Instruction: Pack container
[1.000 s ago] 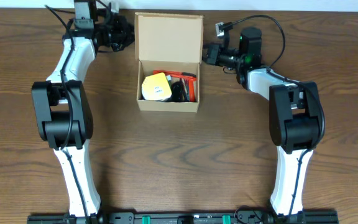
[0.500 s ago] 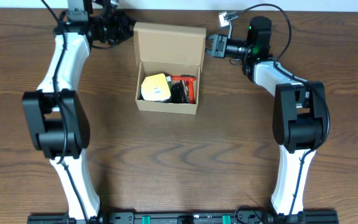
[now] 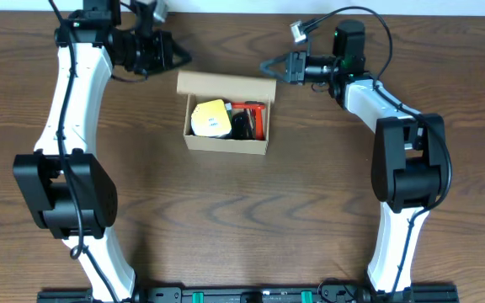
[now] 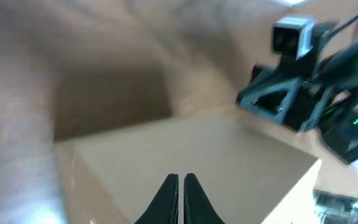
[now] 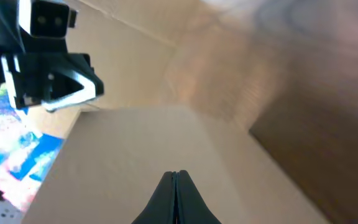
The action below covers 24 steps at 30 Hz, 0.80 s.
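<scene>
The container, a tan cardboard box [image 3: 226, 145], stands mid-table with its flap lid [image 3: 226, 84] raised and leaning forward over the opening. Inside are a yellow tape roll [image 3: 210, 118] and a red-handled tool [image 3: 258, 118]. My left gripper [image 3: 176, 55] is shut, with its tips by the lid's back left corner. My right gripper [image 3: 267, 66] is shut at the lid's back right corner. In the left wrist view the shut fingertips [image 4: 181, 178] lie against the lid's tan face [image 4: 185, 143]. The right wrist view shows the same: fingertips [image 5: 174, 175] against the lid [image 5: 135, 149].
The brown wooden table [image 3: 226, 219] surrounds the box. A white wall edge runs along the back. Each arm shows in the other's wrist view: the right arm [image 4: 303, 81] in the left one, the left arm [image 5: 48, 56] in the right one.
The lid has swung from lying back open to standing up and leaning forward. Both shut grippers have risen and moved in behind its back corners.
</scene>
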Available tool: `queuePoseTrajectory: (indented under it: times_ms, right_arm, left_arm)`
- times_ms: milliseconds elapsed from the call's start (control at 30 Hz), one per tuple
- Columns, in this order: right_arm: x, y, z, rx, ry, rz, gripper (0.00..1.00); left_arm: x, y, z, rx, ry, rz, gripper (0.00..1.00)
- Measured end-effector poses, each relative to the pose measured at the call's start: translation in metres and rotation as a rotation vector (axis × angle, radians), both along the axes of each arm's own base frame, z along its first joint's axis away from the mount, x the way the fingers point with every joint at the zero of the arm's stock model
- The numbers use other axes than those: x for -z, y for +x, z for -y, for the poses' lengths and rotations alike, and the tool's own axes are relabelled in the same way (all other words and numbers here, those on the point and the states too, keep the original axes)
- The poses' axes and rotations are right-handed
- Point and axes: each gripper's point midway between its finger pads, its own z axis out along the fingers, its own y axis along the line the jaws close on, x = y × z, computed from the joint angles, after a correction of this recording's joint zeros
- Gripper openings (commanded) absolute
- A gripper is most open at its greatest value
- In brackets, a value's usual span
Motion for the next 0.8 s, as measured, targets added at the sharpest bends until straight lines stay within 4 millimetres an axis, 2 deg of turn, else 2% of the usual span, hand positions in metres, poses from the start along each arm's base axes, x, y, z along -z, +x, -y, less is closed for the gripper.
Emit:
queuePoseTrajectory:
  times_ms: [233, 400, 500, 667, 800]
  right_arm:
    - [0.004, -0.026, -0.017, -0.047, -0.061, -0.048, 0.02]
    - [0.001, -0.051, -0.015, -0.038, -0.190, -0.085, 0.01]
    - [-0.004, -0.073, -0.012, -0.043, -0.308, -0.076, 0.01]
    - [-0.008, -0.114, -0.018, -0.112, -0.504, -0.007, 0.02]
    - [0.004, -0.126, -0.028, -0.159, -0.602, 0.060, 0.01]
  left_arm:
    - [0.024, -0.028, -0.012, 0.031, 0.163, -0.097, 0.06]
    - [0.023, -0.046, -0.020, 0.043, 0.238, -0.130, 0.06]
    - [0.020, -0.058, -0.023, 0.053, 0.279, -0.152, 0.06]
    - [0.026, -0.066, -0.013, 0.101, 0.327, -0.147, 0.06]
    - [0.045, -0.071, 0.000, 0.141, 0.340, -0.153, 0.06]
